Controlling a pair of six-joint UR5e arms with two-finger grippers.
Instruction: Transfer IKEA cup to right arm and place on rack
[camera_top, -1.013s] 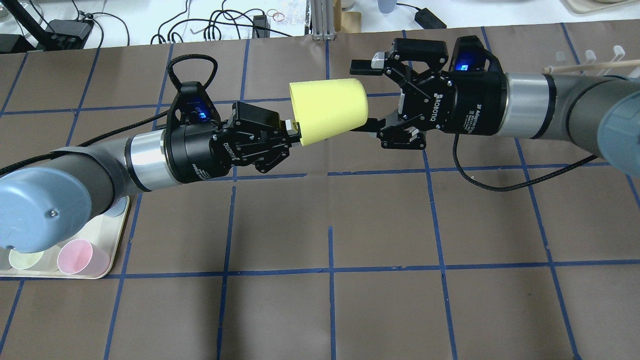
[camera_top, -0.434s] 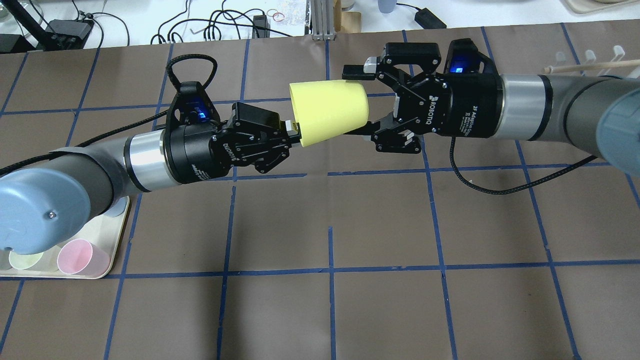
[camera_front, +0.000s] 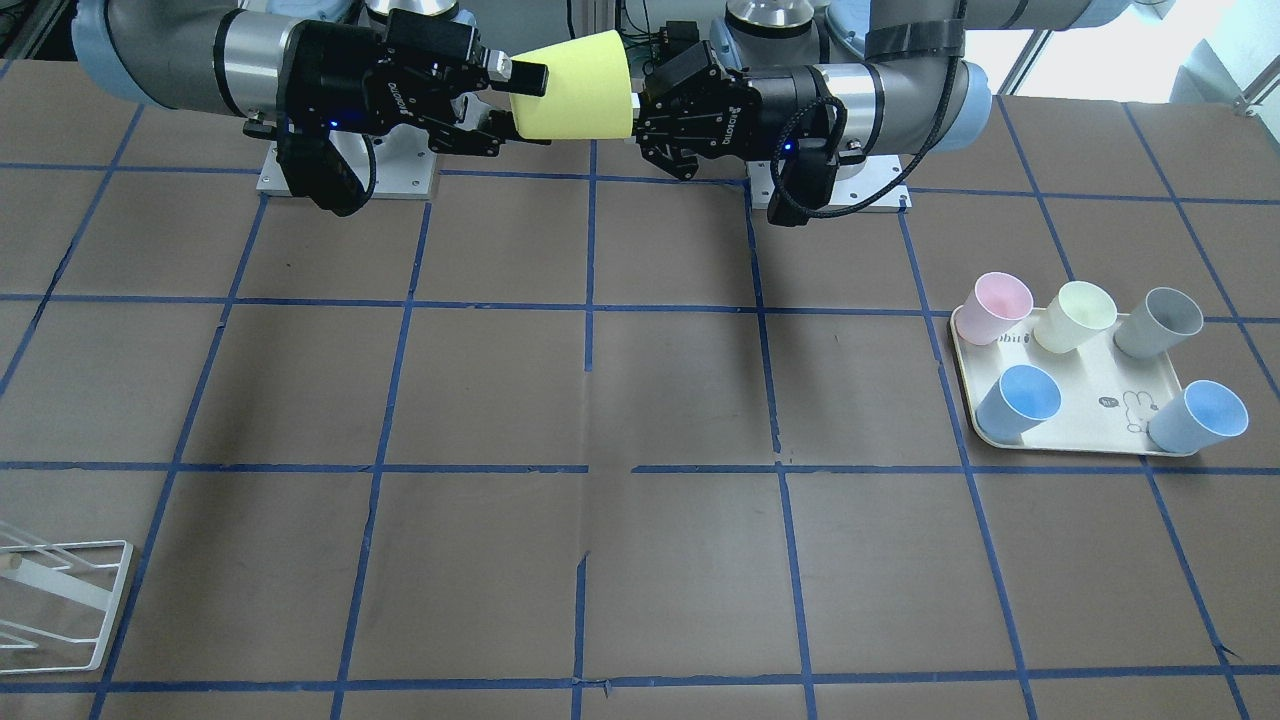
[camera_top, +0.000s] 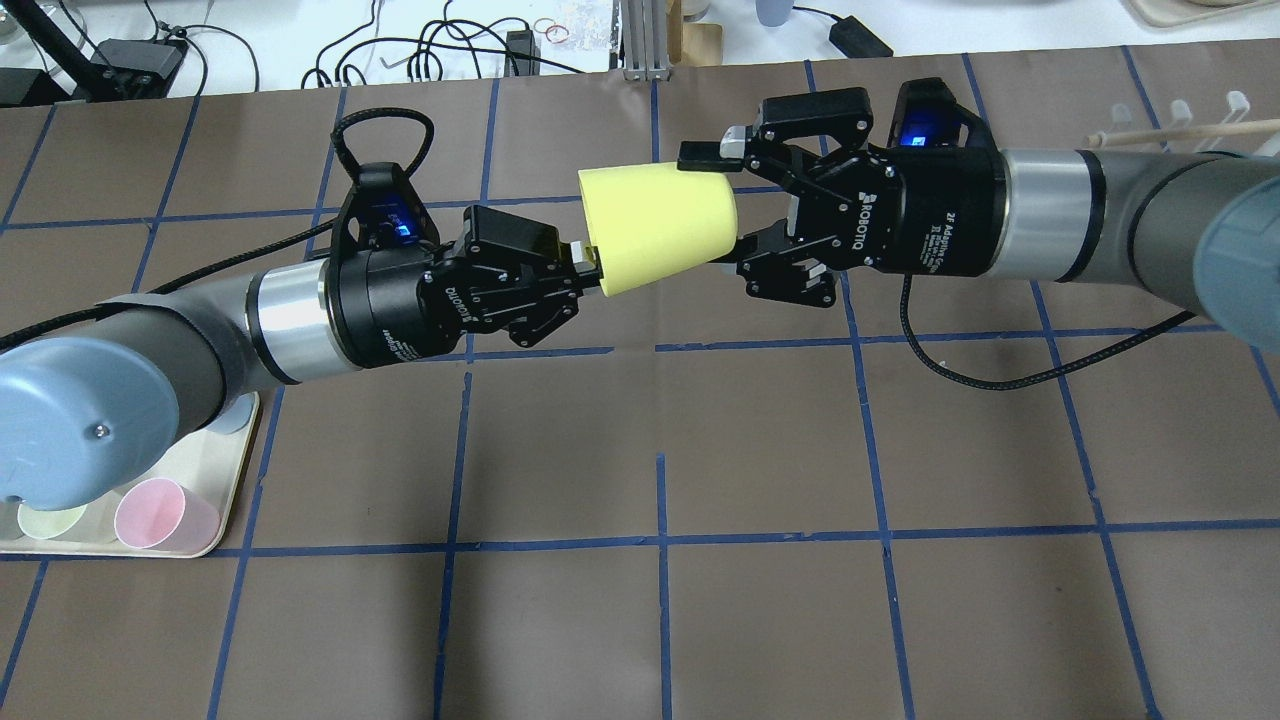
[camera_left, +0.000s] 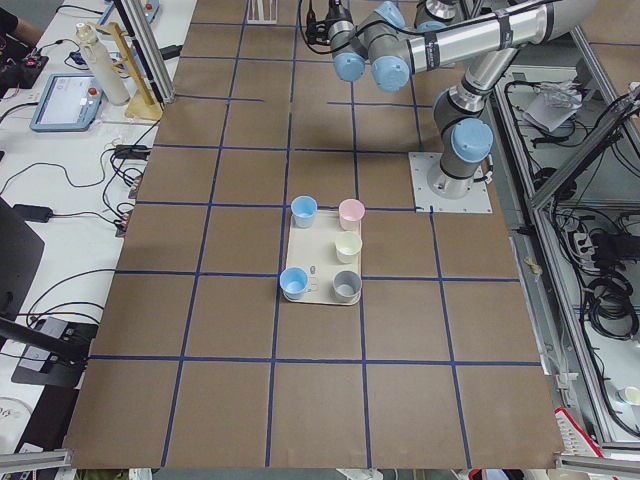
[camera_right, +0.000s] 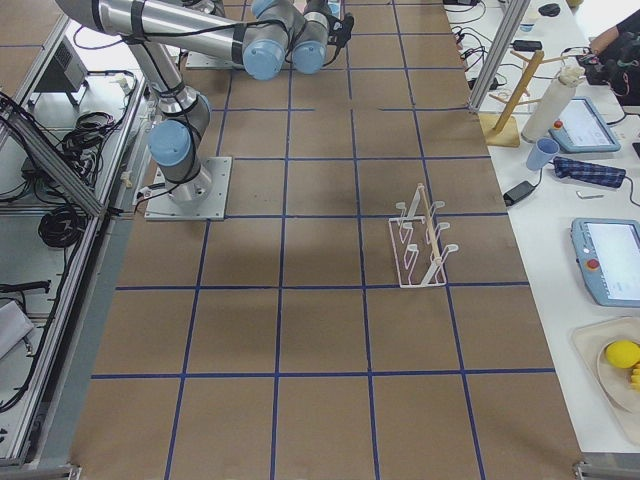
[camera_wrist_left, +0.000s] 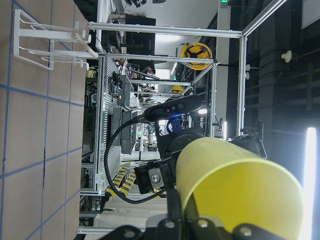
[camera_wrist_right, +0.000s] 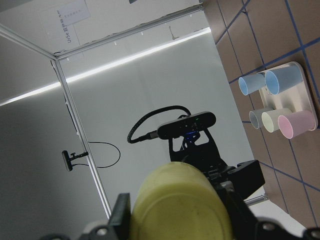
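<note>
**Mid-air hand-over of the cup**

The cup (camera_top: 655, 225) lies on its side in the air above the tabletop (camera_top: 560, 620), between the two arms. Its mouth points toward the left arm and its closed base toward the right. The left gripper (camera_top: 588, 264) is narrow, pinching the rim at the mouth, which leaves the tapered body free for the other arm. The right gripper (camera_top: 718, 208) is spread wide, its fingers straddling the base end; firm contact cannot be confirmed. The rack (camera_right: 420, 245) stands well apart on the right arm's side, which probably explains the transfer. The tray (camera_front: 1075, 385) of other cups sits on the left arm's side.
</note>
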